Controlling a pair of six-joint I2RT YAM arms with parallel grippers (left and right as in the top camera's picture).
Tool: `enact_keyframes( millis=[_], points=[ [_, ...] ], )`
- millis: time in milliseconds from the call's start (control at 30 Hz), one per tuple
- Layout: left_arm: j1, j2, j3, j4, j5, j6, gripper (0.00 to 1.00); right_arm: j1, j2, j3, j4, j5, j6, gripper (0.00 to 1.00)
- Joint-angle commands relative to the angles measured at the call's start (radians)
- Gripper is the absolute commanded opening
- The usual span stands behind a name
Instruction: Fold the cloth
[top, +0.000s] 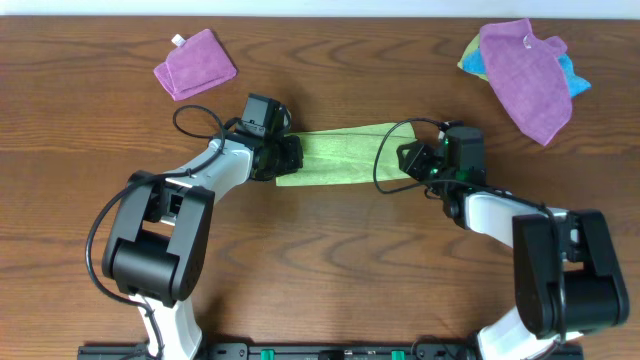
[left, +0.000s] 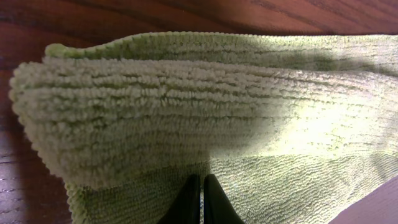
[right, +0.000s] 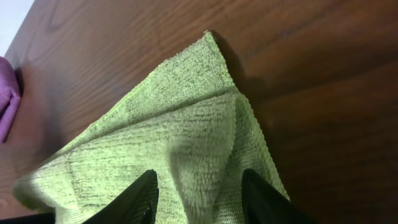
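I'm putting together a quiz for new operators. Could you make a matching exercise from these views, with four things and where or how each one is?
Things:
1. lime-green cloth
2. folded purple cloth
3. blue cloth
4. right gripper

Place or state:
A. far right, under the spread purple cloth
B. open, green cloth between its fingers
C. alone at the far left
D. in the middle, doubled over into a strip

Pairs: 1-D, 2-C, 3-A, 4-B
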Motion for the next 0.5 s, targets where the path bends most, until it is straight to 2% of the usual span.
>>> enact_keyframes(
  millis=[0,300,467],
  points=[
    [-0.002,0.008,0.016,-0.006,-0.014,0.021,0.06,-0.002,0.019,0.005,0.030,0.007,0.020,0.40],
    [-0.002,0.008,0.016,-0.007,-0.014,0.022,0.06,-0.002,0.021,0.031,0.075,0.034,0.030,0.03],
    [-0.002,0.008,0.016,-0.007,-0.014,0.021,0.06,-0.002,0.021,0.076,0.075,0.051,-0.002,0.01]
  ],
)
